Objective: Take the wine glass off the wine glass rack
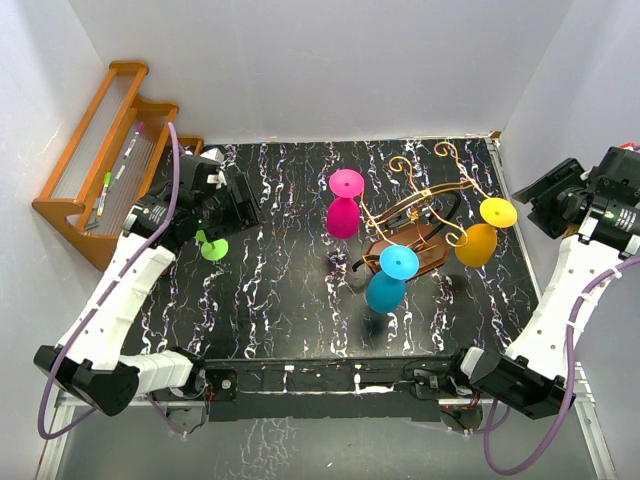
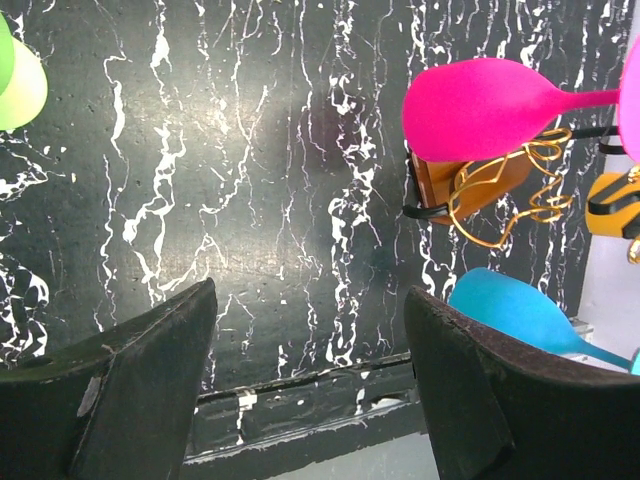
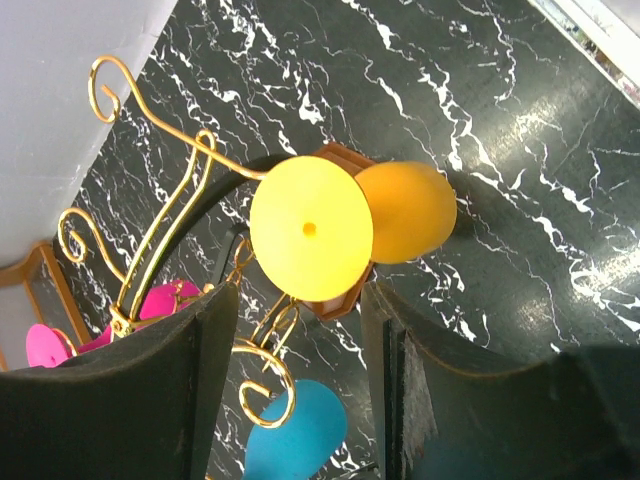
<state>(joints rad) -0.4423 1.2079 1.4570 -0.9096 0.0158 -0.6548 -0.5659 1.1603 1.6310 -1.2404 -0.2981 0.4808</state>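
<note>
Both tools are open and grip nothing. The right tool (image 1: pixel 535 205) (image 3: pixel 298 295) hangs at the right side of the table (image 1: pixel 290 300), jaws spread, facing the yellow glass (image 1: pixel 480 238) (image 3: pixel 405 212). That glass hangs on a gold arm of the rack (image 1: pixel 418 248) (image 3: pixel 170 130), bowl down, its foot turned toward the wrist camera. In that view the lower edge of the foot shows between the fingertips. From above the tool is near the foot but apart from it.

The pink glass (image 1: pixel 343 215) (image 2: pixel 480 108) hangs on the rack's left side. The blue glass (image 1: pixel 388 288) (image 2: pixel 510 310) hangs on its near side.

The left tool (image 1: pixel 235 210) (image 2: pixel 310 295) is over the left part of the table with bare marble between its fingers. The green glass (image 1: pixel 213 248) (image 2: pixel 15 80) is off the rack, on the table just beside this tool. Whether it stands upright I cannot tell.

A wooden stepped shelf (image 1: pixel 70 215) sits past the table's left edge.
</note>
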